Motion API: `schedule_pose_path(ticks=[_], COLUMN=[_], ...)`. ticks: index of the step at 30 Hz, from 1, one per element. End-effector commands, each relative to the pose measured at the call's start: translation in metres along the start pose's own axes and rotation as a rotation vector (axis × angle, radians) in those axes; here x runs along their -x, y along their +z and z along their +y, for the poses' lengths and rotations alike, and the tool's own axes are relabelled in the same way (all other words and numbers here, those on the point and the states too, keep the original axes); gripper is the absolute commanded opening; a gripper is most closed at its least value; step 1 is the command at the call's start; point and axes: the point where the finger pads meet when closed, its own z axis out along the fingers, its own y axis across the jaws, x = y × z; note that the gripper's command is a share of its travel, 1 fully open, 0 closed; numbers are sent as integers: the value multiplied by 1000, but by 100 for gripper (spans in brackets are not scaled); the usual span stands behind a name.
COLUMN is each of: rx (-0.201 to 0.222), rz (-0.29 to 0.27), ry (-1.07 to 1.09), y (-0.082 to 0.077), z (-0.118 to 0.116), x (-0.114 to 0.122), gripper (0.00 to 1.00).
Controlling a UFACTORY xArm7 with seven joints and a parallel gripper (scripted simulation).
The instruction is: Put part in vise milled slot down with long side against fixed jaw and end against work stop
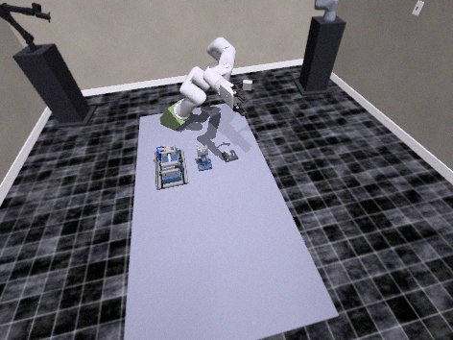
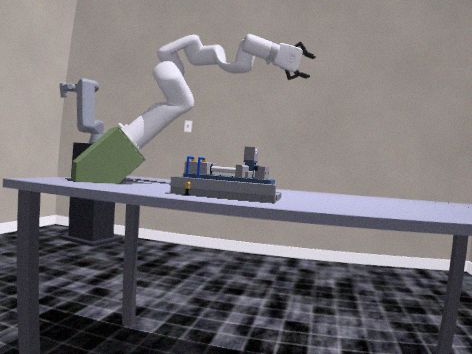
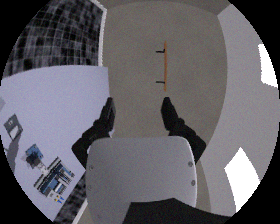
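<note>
The single white arm rises from its green base at the far end of the desk, doubles back at the elbow and stretches out level, high above the fixtures. Its end effector points sideways, away from the base, toward the wall rather than down. The two black fingers stand wide apart with nothing between them; in the wrist view only the wall shows in the gap. In the top view the end effector hangs past the desk's far right edge, over the floor.

Three fixtures sit in a row across the far part of the desk. The vise is on the left, the largest of them, with its long axis running near to far. The blue-based V-block is in the middle, one small stand. On the right is the small dark infeed plate.

One part, a pale grey block, rests on the infeed plate. From the side the V-block stands taller than the vise hardware around it. The part is too small to tell which way its long axis or its slot points.

Two dark pedestals stand on the floor beyond the desk, one at each far corner of the room.
</note>
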Motion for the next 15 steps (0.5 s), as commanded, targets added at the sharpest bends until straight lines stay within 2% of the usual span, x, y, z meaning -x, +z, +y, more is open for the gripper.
schedule_pose_path(ticks=[1, 6, 8, 15], rx=[-15, -56, -56, -139], rz=[-43, -98, -98, -170], ry=[48, 105, 105, 175], y=[2, 3, 3, 3], z=[-9, -29, -29, -65], x=[14, 31, 31, 48], gripper=[89, 89, 89, 89])
